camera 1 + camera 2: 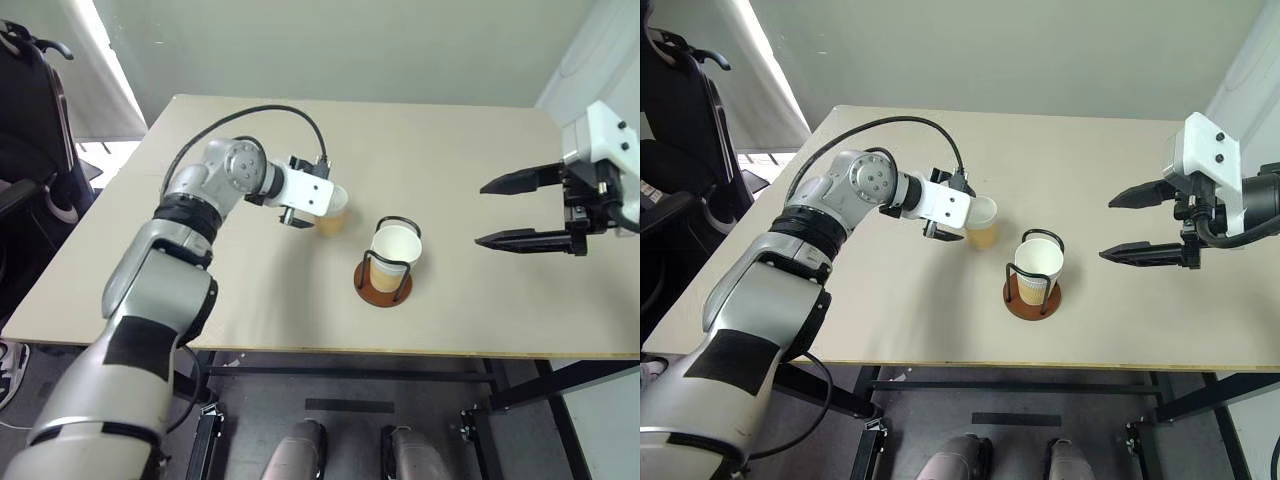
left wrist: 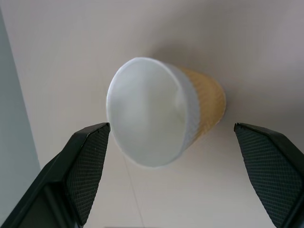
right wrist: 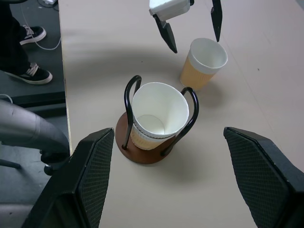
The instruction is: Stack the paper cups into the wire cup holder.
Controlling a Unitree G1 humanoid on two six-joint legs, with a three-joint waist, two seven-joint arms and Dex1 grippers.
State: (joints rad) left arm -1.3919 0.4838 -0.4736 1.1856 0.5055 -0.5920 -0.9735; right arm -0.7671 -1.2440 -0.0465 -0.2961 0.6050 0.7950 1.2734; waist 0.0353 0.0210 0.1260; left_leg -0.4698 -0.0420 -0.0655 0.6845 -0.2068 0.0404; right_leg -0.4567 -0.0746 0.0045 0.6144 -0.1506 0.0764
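The wire cup holder (image 1: 383, 287), a rust-brown disc with black wire loops, stands near the table's front middle. A tan paper cup (image 1: 396, 248) sits upright inside it, white mouth facing up. Another paper cup (image 2: 199, 102) stands upright on the table just left of the holder and slightly farther back. My left gripper (image 2: 169, 127) is open, with one black finger on each side of this cup's rim and a gap on only one side. To the right of the holder my right gripper (image 1: 480, 214) hovers above the table, open and holding nothing.
The beige table (image 1: 250, 310) has its front edge close below the holder. A black chair (image 1: 30, 130) stands off the left edge. A person's black shoes (image 3: 29, 34) are on the floor beside the table. A black cable (image 1: 270, 112) loops over my left wrist.
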